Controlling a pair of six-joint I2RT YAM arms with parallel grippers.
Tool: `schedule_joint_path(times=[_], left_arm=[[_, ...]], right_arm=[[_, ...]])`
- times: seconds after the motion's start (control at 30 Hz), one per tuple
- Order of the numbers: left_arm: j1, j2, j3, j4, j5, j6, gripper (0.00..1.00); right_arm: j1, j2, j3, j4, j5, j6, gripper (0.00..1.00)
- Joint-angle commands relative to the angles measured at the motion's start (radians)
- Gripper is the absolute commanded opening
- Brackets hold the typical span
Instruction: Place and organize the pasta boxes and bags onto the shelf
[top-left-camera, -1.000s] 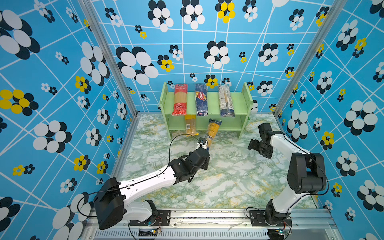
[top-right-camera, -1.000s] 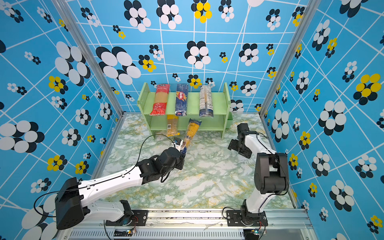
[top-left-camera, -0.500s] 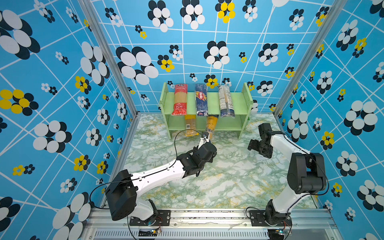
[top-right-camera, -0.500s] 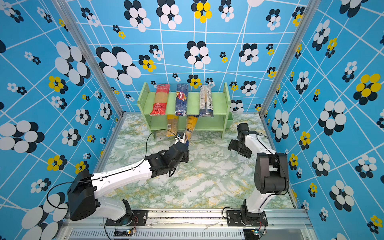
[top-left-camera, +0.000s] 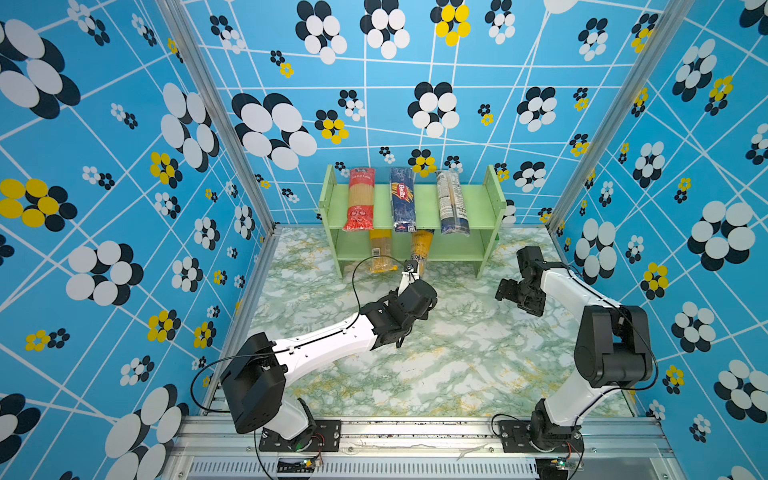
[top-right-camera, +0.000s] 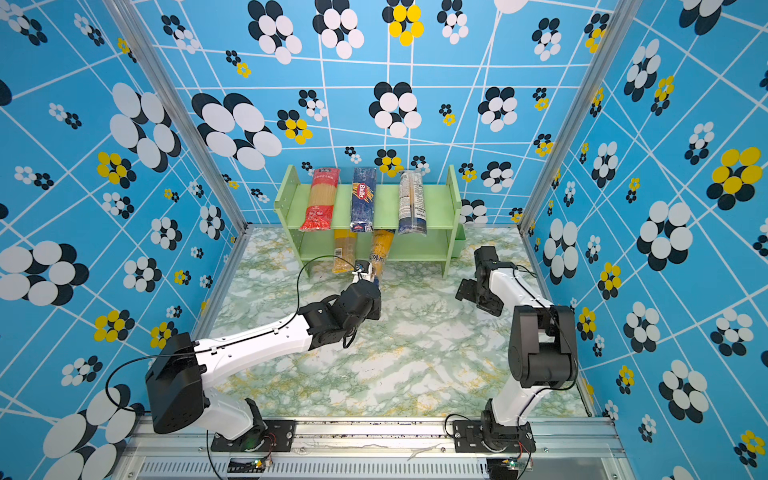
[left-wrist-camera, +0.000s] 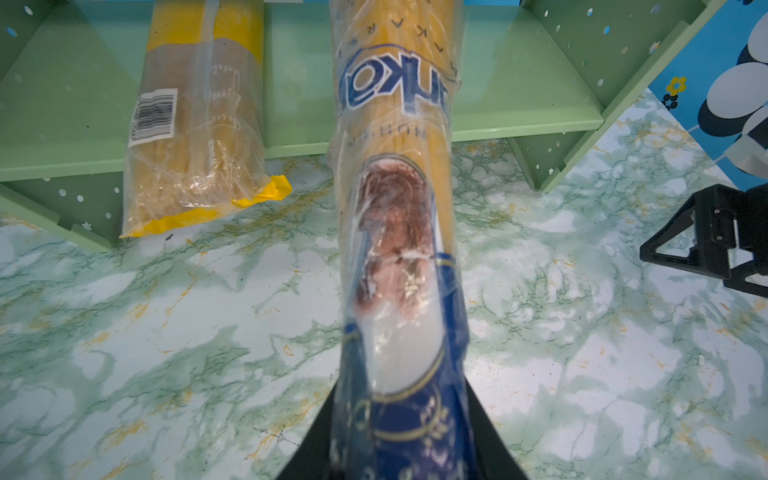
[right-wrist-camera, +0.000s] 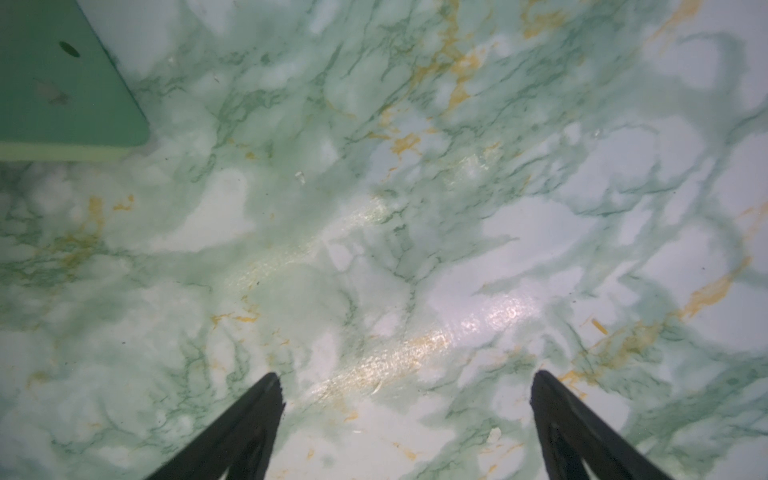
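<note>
Shelf (top-left-camera: 478, 203) top carries three packs (top-left-camera: 359, 203) (all spaghetti).

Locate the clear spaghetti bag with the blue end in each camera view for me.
Top view: the clear bag with blue end sits at centre, its far end on the lower tier.
Top view: the bag is in the same spot.
Left wrist: it fills the middle.
Right wrist: not in it.
Shared landmark: the green shelf.
</note>
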Motion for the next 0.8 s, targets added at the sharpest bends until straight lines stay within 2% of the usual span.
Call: schedule_joint_path(times=[0.0, 0.77], left_arm=[[0.008, -0.005, 0.075, 0.126, -0.083, -0.014, 0.0], [0.012, 0.133, 0.179, 0.166, -0.098, -0.014, 0.0]], right_arm=[[-0.007, 0.011, 0.017, -0.017, -0.012, -0.013, 0.95], [-0.006, 0.003, -0.012, -0.013, 0.0, 0.001, 0.95]])
